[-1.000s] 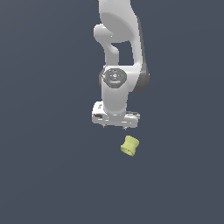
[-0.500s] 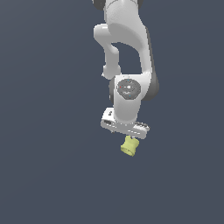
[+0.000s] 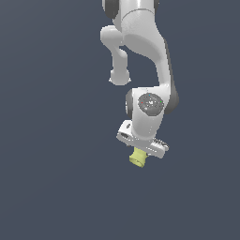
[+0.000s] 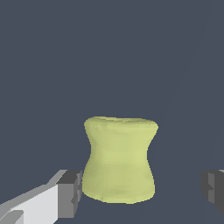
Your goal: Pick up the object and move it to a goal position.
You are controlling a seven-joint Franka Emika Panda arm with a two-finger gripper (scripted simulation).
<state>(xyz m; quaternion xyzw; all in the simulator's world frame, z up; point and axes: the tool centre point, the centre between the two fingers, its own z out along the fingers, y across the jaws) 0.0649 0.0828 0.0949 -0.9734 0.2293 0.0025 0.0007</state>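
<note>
pale yellow-green object (image 4: 119, 159), white tool (image 3: 142, 146), seemingly dark grey pads (image 4: 70, 193)

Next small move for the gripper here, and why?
Probably shift sideways to centre, then close. In the wrist view the pale yellow-green spool-shaped cylinder sits between the fingers of the white gripper, jaws open: one dark pad is about touching it, the other stands well clear. Closing off-centre could push the object rather than clamp it.
</note>
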